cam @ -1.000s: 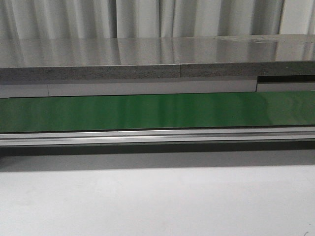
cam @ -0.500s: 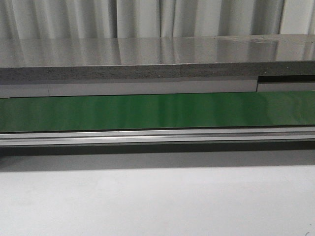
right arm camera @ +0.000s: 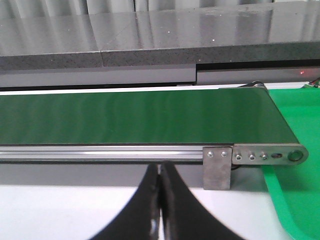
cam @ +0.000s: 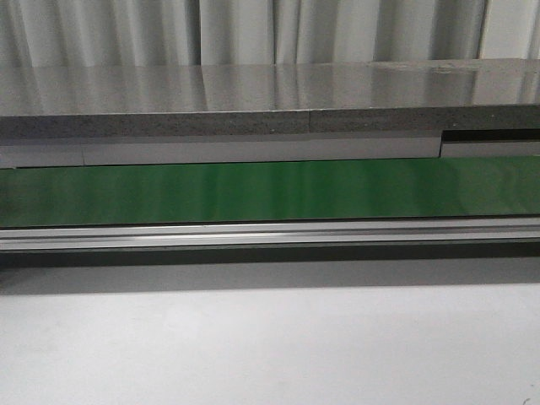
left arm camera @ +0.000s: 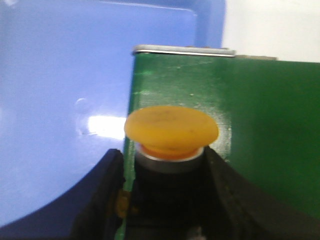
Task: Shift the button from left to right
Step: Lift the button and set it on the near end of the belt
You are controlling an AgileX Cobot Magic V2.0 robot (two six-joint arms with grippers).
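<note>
In the left wrist view my left gripper [left arm camera: 167, 172] is shut on the button [left arm camera: 171, 129], its black fingers against both sides of the black body below the metal collar. The yellow-orange cap faces the camera. The button hangs over the end of the green conveyor belt [left arm camera: 260, 130], beside a blue bin [left arm camera: 60, 100]. In the right wrist view my right gripper [right arm camera: 160, 172] is shut and empty, its fingertips together above the white table in front of the belt's right end [right arm camera: 150, 117]. Neither gripper nor the button shows in the front view.
The green belt [cam: 270, 190] runs across the front view with an aluminium rail [cam: 270, 234] along its near side and a grey stone ledge [cam: 253, 122] behind. A green tray [right arm camera: 300, 170] lies past the belt's right end. White table [cam: 270, 346] lies in front.
</note>
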